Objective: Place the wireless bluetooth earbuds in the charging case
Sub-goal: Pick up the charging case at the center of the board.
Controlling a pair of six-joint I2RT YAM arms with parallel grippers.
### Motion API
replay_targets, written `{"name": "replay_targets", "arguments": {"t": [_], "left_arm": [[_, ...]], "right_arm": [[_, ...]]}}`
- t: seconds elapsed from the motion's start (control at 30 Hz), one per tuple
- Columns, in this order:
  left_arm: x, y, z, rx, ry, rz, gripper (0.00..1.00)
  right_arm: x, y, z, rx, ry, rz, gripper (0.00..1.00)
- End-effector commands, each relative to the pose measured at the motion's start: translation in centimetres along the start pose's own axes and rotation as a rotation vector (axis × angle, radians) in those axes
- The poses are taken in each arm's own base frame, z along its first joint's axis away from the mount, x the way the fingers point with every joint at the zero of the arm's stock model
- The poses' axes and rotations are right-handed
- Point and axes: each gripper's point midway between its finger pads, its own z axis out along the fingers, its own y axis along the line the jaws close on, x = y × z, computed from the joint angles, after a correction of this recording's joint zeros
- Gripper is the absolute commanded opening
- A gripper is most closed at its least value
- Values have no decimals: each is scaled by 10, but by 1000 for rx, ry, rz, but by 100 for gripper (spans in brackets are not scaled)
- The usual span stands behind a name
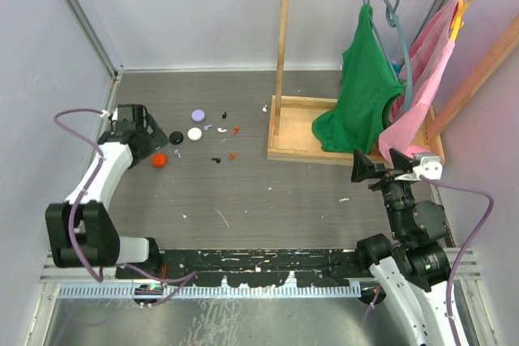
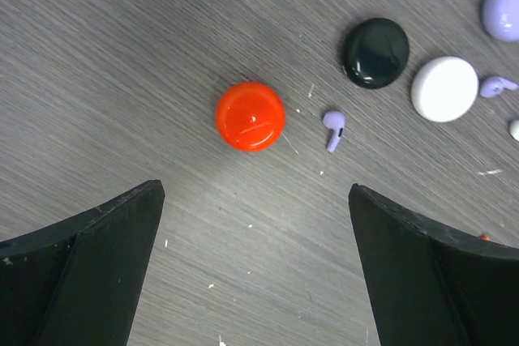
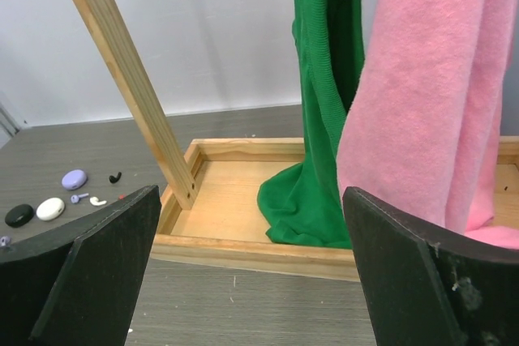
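The left gripper (image 1: 134,123) hangs over the table's (image 1: 268,200) left side, its jaws spread wide with nothing between them. In the left wrist view the two black fingers (image 2: 89,265) frame bare table, and the red round case (image 2: 250,116) lies just beyond the gap, closed. Just right of it lies a lilac earbud (image 2: 333,125), apart from both the case and the fingers. Further right sit the black round case (image 2: 375,53) and the white round case (image 2: 443,89), close together, then the lilac round case (image 2: 503,6), with a second lilac earbud (image 2: 496,85) just beside the white one. From above, a black earbud (image 1: 216,160) and a red earbud (image 1: 232,155) lie loose on the table right of the cases. None of the buds is in a case. The wooden rack (image 1: 283,54) stands further right, holding a green garment (image 1: 361,95) and a pink garment (image 1: 422,79). The right gripper (image 1: 375,169) hovers near the rack's tray (image 3: 243,250), jaws wide and empty
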Motion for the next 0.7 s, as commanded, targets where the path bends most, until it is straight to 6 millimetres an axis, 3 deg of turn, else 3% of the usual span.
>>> {"name": "replay_targets", "arguments": {"t": [0.0, 0.27, 0.43, 0.67], "left_arm": [[-13, -3, 18, -44, 10, -28, 99], [-1, -5, 72, -95, 91, -60, 93], [2, -4, 87, -121, 119, -57, 88], [12, 1, 101, -140, 160, -62, 73]], "right_arm": [[-9, 14, 6, -61, -21, 20, 100], [-3, 18, 10, -77, 6, 13, 100], [-2, 16, 11, -68, 13, 8, 100], [-2, 15, 10, -63, 9, 7, 100]]}}
